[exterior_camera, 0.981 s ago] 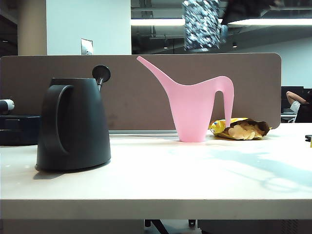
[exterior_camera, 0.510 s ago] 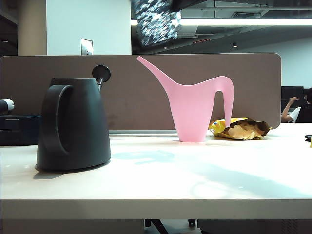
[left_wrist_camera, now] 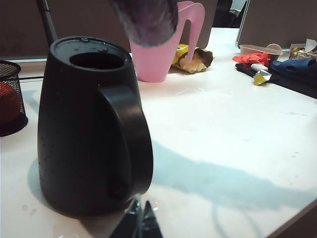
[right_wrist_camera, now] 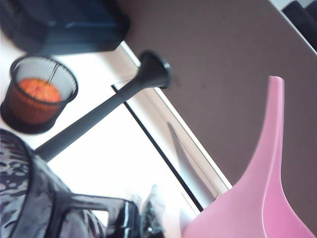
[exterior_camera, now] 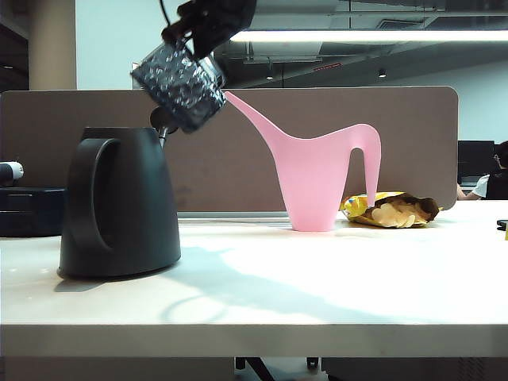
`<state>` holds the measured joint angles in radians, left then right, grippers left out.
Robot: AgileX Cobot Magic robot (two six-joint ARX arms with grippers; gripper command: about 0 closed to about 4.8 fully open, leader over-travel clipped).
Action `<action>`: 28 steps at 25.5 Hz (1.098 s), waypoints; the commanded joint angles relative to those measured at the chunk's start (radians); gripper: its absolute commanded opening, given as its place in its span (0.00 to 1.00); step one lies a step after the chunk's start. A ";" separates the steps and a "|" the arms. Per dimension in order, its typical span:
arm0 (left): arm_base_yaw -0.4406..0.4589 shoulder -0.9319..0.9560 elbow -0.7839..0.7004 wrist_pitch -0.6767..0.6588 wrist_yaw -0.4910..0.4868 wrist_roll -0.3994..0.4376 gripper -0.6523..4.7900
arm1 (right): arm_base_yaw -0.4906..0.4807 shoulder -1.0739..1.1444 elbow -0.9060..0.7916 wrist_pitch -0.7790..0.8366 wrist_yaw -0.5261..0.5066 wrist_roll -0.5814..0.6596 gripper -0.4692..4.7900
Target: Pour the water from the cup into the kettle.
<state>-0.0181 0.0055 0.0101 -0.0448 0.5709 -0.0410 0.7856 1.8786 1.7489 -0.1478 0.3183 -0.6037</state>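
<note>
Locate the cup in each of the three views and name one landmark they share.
Exterior view: the cup hangs tilted at upper left, held by the right gripper, just above and right of the kettle.
Left wrist view: the cup at the top edge, above the kettle opening.
Right wrist view: the cup in the lower left corner, handle pinched by the right gripper.
Shared landmark: the pink watering can.
</note>
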 commanded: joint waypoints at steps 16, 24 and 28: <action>-0.001 0.001 0.003 -0.005 -0.006 0.003 0.11 | 0.101 0.056 0.007 0.129 0.117 -0.425 0.07; -0.001 0.001 0.003 -0.038 -0.007 0.003 0.11 | 0.140 0.103 0.006 0.178 0.155 -0.577 0.07; -0.001 0.001 0.003 -0.037 -0.010 0.005 0.11 | 0.148 0.117 0.006 0.206 0.160 -0.660 0.07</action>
<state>-0.0181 0.0055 0.0101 -0.0906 0.5636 -0.0402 0.9295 1.9854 1.7535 0.0555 0.4793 -1.2358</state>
